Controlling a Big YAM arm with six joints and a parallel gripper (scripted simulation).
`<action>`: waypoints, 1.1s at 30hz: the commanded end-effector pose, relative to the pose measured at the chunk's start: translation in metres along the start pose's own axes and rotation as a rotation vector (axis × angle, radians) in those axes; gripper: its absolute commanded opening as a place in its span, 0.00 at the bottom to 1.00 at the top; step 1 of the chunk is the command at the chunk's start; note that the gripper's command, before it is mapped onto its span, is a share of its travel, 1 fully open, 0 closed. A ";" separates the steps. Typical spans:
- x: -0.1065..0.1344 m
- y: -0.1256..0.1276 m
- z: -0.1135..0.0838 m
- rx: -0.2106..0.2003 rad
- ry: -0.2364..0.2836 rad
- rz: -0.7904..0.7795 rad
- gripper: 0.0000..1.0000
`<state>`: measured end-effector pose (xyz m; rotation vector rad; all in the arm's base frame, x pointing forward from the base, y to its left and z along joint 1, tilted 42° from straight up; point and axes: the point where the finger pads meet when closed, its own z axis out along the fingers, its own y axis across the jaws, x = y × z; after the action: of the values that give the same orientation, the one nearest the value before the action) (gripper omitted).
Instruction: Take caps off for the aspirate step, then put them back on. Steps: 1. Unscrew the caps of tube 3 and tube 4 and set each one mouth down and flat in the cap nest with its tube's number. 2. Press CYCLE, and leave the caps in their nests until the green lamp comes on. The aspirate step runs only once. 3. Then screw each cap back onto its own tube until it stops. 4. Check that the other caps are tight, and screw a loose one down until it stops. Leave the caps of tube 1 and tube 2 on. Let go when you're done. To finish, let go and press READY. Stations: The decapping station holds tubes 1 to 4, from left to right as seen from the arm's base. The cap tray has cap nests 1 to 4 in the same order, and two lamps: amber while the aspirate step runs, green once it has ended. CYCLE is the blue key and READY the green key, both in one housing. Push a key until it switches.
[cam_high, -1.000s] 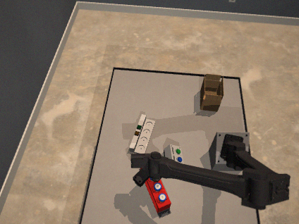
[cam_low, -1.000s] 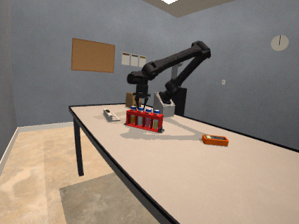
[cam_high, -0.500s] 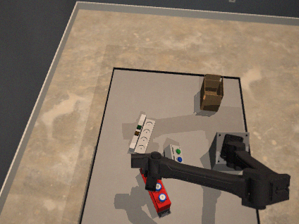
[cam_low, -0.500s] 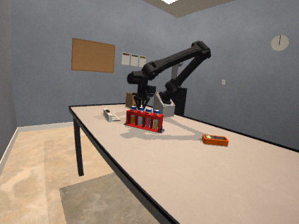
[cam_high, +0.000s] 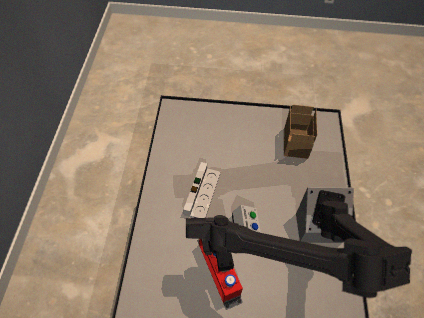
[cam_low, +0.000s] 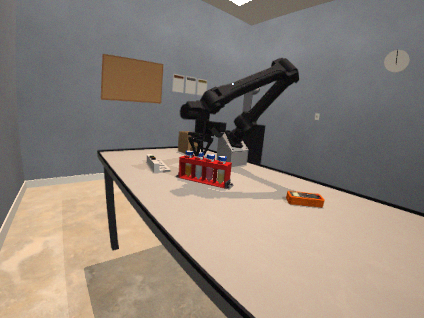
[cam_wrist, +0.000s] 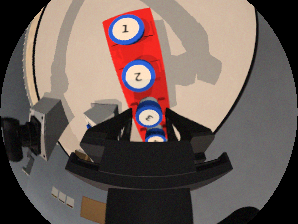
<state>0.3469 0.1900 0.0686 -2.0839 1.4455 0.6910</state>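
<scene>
The red decapping station (cam_high: 220, 272) lies near the table's front; it also shows in the exterior view (cam_low: 205, 170) and in the wrist view (cam_wrist: 136, 63). All of its blue-rimmed caps sit on their tubes. In the wrist view I read cap 1 (cam_wrist: 127, 28), cap 2 (cam_wrist: 139, 75) and cap 3 (cam_wrist: 149, 115). The cap of tube 4 (cam_wrist: 154, 137) lies lowest, past the one between my fingers. My gripper (cam_wrist: 148, 111) hangs straight above that end of the rack (cam_low: 196, 149), with its fingers parted around the cap of tube 3 and not clamping it. The cap tray (cam_high: 203, 193) has empty nests and dark lamps.
The key housing (cam_high: 248, 219) with the green READY key (cam_high: 253, 215) and the blue CYCLE key (cam_high: 255, 226) sits between the tray and the arm base (cam_high: 327, 210). A cardboard box (cam_high: 300, 131) stands at the back. An orange device (cam_low: 305, 198) lies right of the rack.
</scene>
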 end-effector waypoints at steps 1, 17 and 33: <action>-0.001 -0.008 -0.005 0.013 0.001 -0.038 0.49; -0.003 -0.013 -0.011 0.039 -0.002 0.457 0.49; -0.001 -0.008 -0.005 0.012 -0.007 1.045 0.49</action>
<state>0.3449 0.1910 0.0671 -1.3853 2.3419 1.0030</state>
